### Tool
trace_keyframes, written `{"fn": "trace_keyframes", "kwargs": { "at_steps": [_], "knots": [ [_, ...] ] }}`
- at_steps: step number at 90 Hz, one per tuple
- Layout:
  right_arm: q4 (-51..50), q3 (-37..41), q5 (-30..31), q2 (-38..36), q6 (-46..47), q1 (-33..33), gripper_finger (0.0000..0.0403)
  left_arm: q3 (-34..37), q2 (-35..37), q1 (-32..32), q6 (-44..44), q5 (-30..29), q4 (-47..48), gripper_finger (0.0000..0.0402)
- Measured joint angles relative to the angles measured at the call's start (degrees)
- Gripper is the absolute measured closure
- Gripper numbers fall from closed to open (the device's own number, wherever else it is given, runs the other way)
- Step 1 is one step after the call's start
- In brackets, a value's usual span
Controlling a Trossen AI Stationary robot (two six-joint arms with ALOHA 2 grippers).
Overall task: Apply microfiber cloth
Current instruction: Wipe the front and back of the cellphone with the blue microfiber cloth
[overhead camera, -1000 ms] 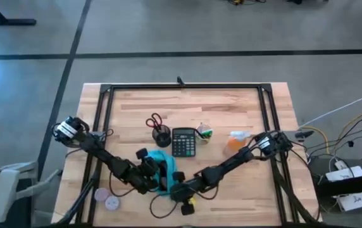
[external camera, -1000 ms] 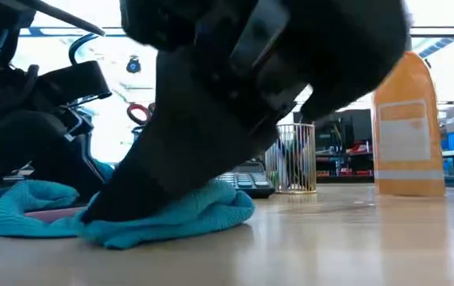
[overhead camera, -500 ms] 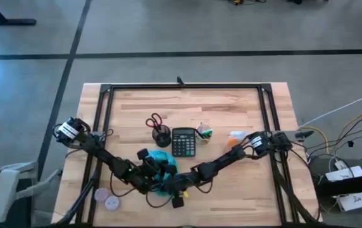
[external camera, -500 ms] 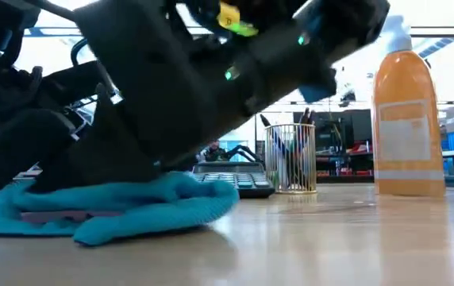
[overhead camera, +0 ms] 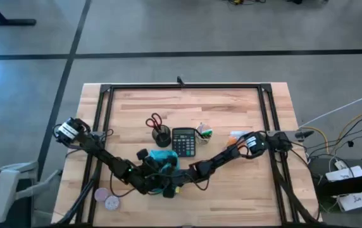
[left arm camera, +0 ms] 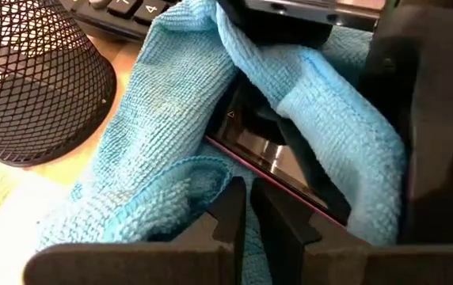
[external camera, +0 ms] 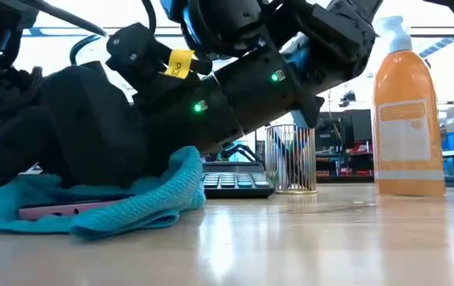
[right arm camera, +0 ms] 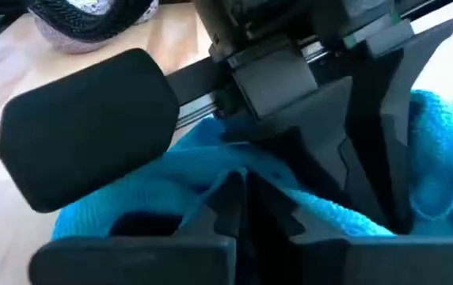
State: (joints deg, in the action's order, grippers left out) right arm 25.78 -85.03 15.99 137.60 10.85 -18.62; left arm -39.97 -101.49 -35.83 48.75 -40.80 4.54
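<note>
Wooden tabletop point(overhead camera: 231, 114), near edge: both grippers meet over the microfiber cloth point(external camera: 144, 208), which lies bunched in front of the calculator point(overhead camera: 183, 142), draped over a pink-edged phone point(left arm camera: 278, 162). Left gripper point(left arm camera: 246, 207) fingers pressed together at the cloth; right gripper point(right arm camera: 238, 194) fingers likewise closed, pinching a fold.

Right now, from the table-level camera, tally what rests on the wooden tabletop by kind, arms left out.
Turquoise microfiber cloth: 1
Flat pink-edged phone under that cloth: 1
Black keyed calculator: 1
Gold wire pen cup: 1
Orange plastic spray bottle: 1
Total: 5
</note>
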Motion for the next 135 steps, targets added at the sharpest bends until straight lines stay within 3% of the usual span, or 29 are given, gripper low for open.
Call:
{"fn": "trace_keyframes", "kwargs": {
  "at_steps": [22,43,50,60,81,106,135],
  "knots": [
    [0.9,0.0,-20.9,0.0,-4.4,-0.3,0.0403,-0.1,0.0,-0.1,0.2,0.4,2.4,0.0381],
    [-2.7,0.1,-24.9,-1.8,-4.6,-2.6,0.0403,-0.1,0.0,-0.5,0.4,0.6,3.3,0.0381],
    [-7.4,0.2,-23.1,-3.3,-5.3,-3.8,0.0403,0.0,0.0,-0.7,1.0,0.7,3.6,0.0381],
    [-13.3,1.7,-15.3,-6.4,-5.9,-6.3,0.0403,0.0,0.0,-1.2,2.4,0.7,4.7,0.0381],
    [-8.6,10.9,7.3,-14.4,-4.5,-10.7,0.0403,0.0,0.0,-1.7,4.2,0.4,5.4,0.0381],
    [10.4,16.2,0.0,-11.0,-1.7,-7.5,0.0403,0.1,0.0,-1.8,4.3,-2.1,3.5,0.0381],
    [14.2,15.4,-4.0,-6.2,0.5,-6.6,0.0403,0.1,0.0,-1.8,4.3,-2.6,2.8,0.0381]
  ]
}}
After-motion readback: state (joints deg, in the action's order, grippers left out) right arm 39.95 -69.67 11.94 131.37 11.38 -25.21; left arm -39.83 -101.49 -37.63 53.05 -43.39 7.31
